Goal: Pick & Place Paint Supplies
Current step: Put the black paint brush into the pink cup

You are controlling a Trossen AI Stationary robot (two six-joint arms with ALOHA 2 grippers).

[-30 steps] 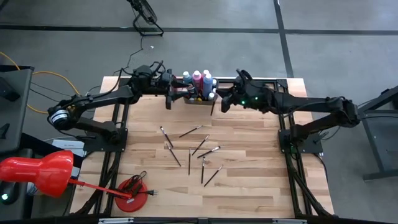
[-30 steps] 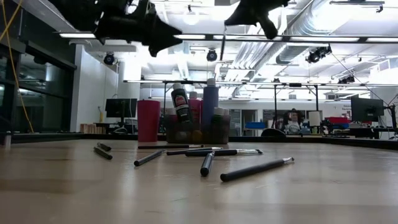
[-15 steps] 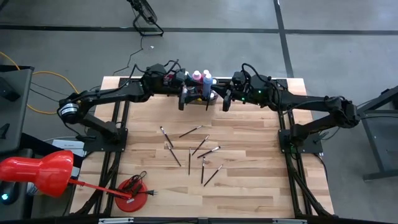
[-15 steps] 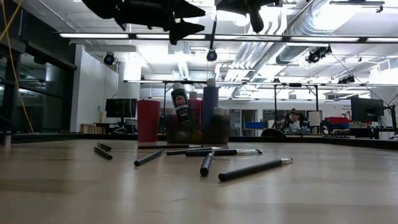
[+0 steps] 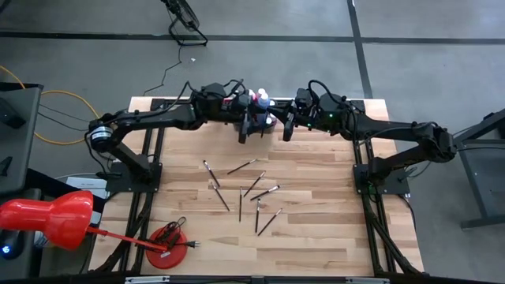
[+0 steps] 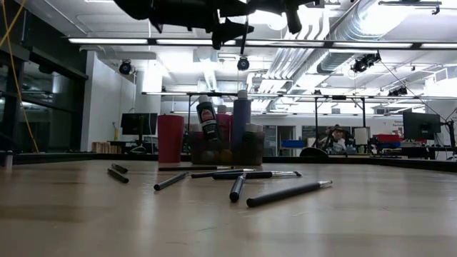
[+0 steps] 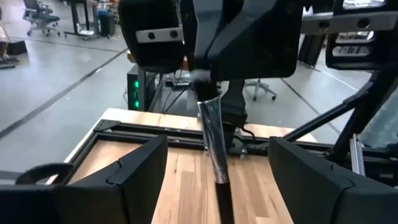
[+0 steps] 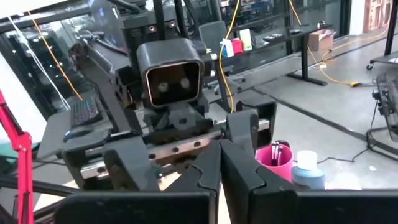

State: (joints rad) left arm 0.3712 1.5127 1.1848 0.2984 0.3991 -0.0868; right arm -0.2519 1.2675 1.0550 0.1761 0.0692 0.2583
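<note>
My right gripper [image 7: 200, 78] is shut on a thin paintbrush [image 7: 212, 146], which hangs down high above the table's far middle. My left gripper [image 7: 217, 180] is open and level. It faces the right one, one finger [image 7: 127, 180] on each side of the hanging brush, touching nothing. In the low view the brush [image 6: 245, 39] hangs beside the left fingertips [image 6: 230, 30]. Several dark-handled paintbrushes [image 5: 245, 189] lie flat on the wood. Paint bottles [image 6: 241, 118] stand in the grey tray [image 6: 227, 151], next to the pink cup [image 6: 171, 138]. My right gripper pinches the paintbrush's upper end [image 7: 204, 93] between its two fingers, just above the brush's grey sleeve. The fingers lie level, coming from the table's right, across the brush. The brush hangs nearly upright below them, clear of the table and the tray.
The tray of bottles [image 5: 259, 101] sits at the far edge under both arms. A red lamp [image 5: 47, 221] and a red round object [image 5: 167, 243] stand at the near left. Bare wood [image 5: 316, 229] lies near and right of the loose brushes.
My left gripper has moved toward the table's right and a little up. It has come up to the right gripper, and its fingers now stand around the hanging brush. My right gripper has rolled at the wrist, and the brush still hangs from it.
</note>
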